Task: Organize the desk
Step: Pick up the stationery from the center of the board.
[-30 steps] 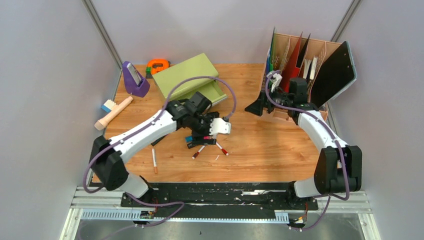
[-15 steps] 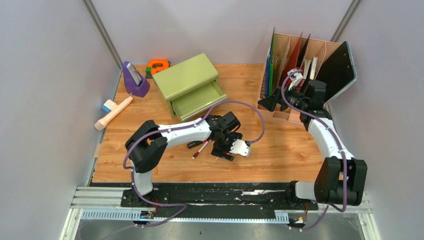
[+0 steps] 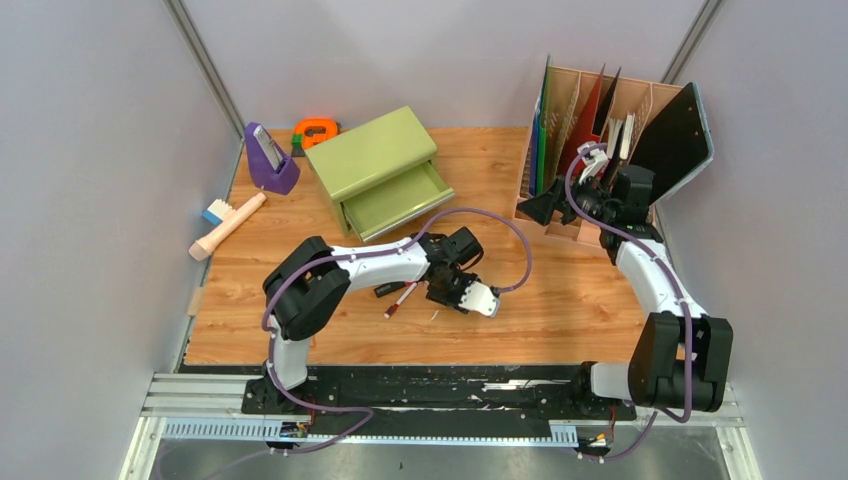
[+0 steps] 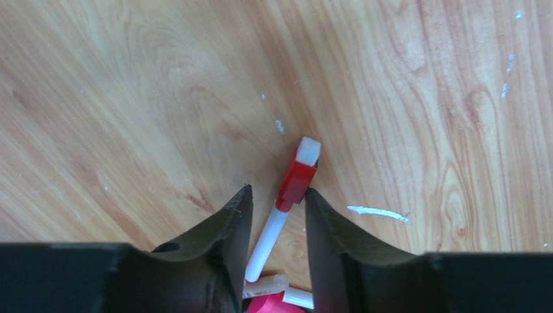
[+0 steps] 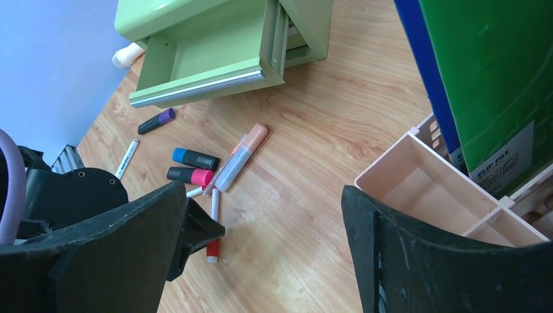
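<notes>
Wood-grain desk (image 3: 560, 320), long axis left-right, metal rail (image 3: 440, 405) along near edge

This looks like a robot test cell in a lab, arranged as an office workplace. Plain grey walls (image 3: 90, 200) close in a wooden desk (image 3: 560, 320) on three sides, and the left arm (image 3: 375, 262) and the right arm (image 3: 645, 272) are bolted to a metal rail (image 3: 450, 408) at its near edge. On the desk are office things: a green drawer chest (image 3: 375, 165), a wooden file rack (image 3: 640, 105) with folders (image 5: 495, 72), and loose markers (image 5: 194, 159).
</notes>
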{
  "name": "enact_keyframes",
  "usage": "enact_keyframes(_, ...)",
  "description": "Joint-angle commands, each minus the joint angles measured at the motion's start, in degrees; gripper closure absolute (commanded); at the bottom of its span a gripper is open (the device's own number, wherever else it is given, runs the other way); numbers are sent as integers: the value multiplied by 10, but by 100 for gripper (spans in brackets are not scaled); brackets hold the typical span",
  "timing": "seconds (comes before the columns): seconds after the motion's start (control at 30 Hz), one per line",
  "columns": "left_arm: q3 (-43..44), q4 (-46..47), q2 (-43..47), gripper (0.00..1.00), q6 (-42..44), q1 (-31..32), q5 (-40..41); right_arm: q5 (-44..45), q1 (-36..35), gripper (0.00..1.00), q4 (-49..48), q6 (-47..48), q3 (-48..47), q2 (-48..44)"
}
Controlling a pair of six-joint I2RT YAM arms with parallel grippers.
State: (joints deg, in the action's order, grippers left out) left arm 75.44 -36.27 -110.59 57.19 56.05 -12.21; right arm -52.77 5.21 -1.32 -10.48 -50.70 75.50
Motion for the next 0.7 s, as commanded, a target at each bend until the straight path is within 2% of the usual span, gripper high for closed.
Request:
enact_keyframes(0.0,20,-22,-13,61,-25,15,-37,-12,5,9,-34,-11,3,0)
enact_keyframes(0.2,24,-13,-18,72,-60,53,-41,-10,10,9,-37,-13,7,-7)
enact_keyframes(0.43,132,-52,-22,87,-148,64,-46,-12,19,8,-43,-23,12,-14)
enact_keyframes(0.67,222,-108,22,100,-198,56,72,-12,25,8,-50,-27,16,-17)
